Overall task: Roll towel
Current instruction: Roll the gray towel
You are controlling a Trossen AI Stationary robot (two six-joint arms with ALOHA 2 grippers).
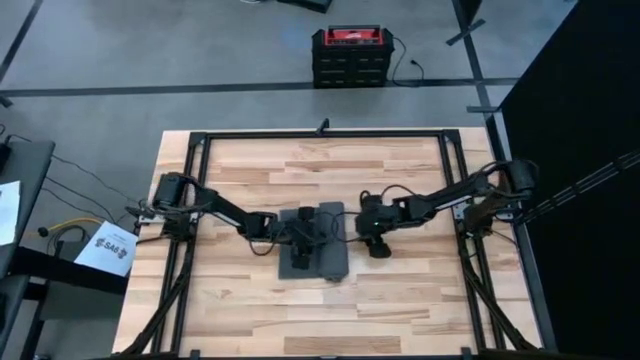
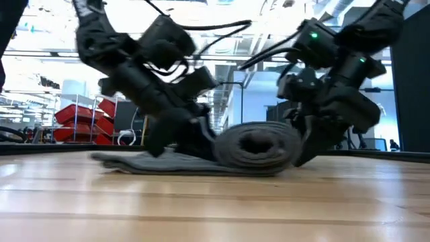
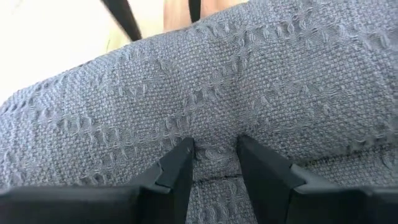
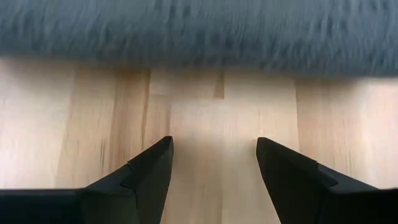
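A wooden table [image 1: 400,300] under two dark arms, a grey towel at its middle.

The left gripper [image 3: 215,163] is lowered onto the towel [image 2: 259,148], its fingers pinched on a fold of the woven cloth; the right gripper [image 4: 214,165] is held open just beside the roll, over bare wood. The towel is seen partly rolled, with a flat tail spread toward the left arm.

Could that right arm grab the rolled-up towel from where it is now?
Probably yes. The right gripper is open just beside the towel, with only bare table between its fingers and the cloth. The left gripper is pinching the towel from the other side, not blocking it.
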